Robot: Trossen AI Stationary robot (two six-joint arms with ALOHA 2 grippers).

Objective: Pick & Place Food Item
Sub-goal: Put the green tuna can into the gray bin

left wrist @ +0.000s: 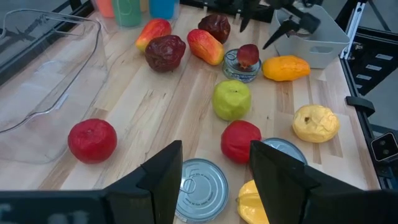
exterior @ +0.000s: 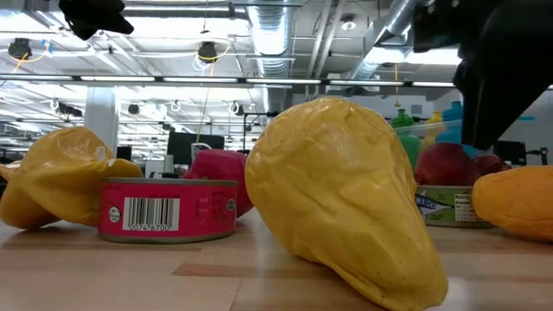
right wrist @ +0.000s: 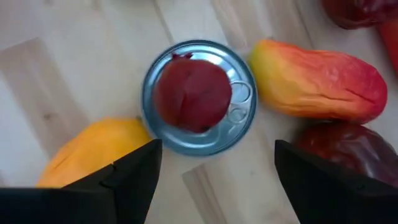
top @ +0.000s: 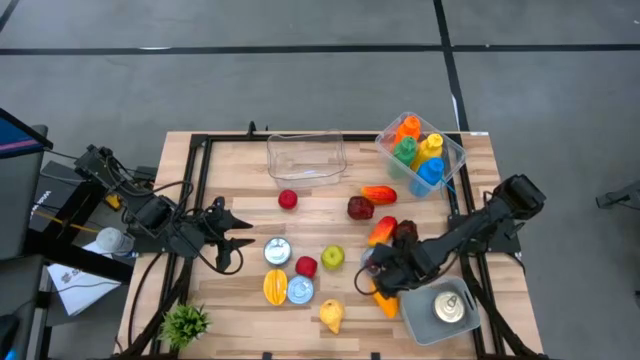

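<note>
My right gripper [right wrist: 214, 171] hangs open, pointing steeply down, over a silver can [right wrist: 239, 121] that stands on the table with a small dark red fruit [right wrist: 193, 93] resting on its lid. Neither finger touches either one. In the high view this gripper [top: 380, 268] is at the right, near the table's front. An orange fruit [right wrist: 93, 152], a red-yellow mango [right wrist: 317, 78] and a dark red fruit [right wrist: 348, 152] lie around the can. My left gripper [left wrist: 217, 180] waits open at the table's left [top: 235, 245], short of another silver can [left wrist: 202, 199].
A grey bin [top: 440, 325] holding a can sits at the front right. A clear tub [top: 305, 157] and a bin of bottles [top: 420, 150] stand at the back. A green apple [top: 332, 257], red fruits [top: 306, 266], a second can [top: 300, 290] and yellow fruits [top: 331, 316] lie mid-table.
</note>
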